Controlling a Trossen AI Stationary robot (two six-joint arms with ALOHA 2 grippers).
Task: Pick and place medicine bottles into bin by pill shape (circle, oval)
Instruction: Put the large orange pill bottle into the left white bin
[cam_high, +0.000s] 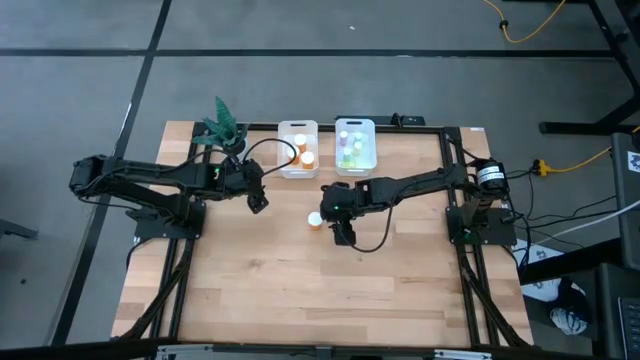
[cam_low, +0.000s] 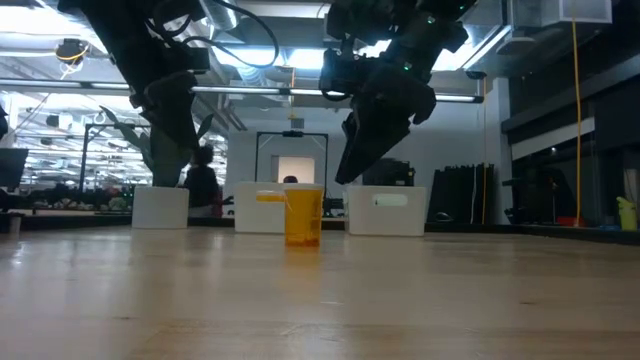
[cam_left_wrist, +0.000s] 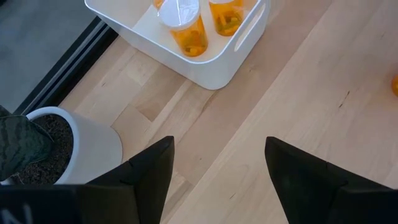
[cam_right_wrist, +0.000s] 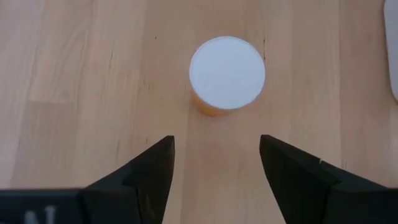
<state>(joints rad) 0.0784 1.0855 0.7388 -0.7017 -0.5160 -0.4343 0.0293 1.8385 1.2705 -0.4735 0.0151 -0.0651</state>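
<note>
One orange-bodied, white-capped bottle (cam_high: 315, 220) stands upright on the table; it also shows in the low view (cam_low: 303, 215) and from above in the right wrist view (cam_right_wrist: 227, 74). My right gripper (cam_high: 343, 235) hangs open above the table, just right of and nearer than the bottle, and touches nothing. My left gripper (cam_high: 258, 203) is open and empty near the left bin (cam_high: 298, 150), which holds orange bottles (cam_left_wrist: 186, 28). The right bin (cam_high: 356, 145) holds several small pale bottles.
A potted green plant (cam_high: 222, 130) in a white pot (cam_left_wrist: 68, 146) stands at the far left, close to my left gripper. Both white bins stand at the table's far edge. Bare wood lies toward the near edge.
</note>
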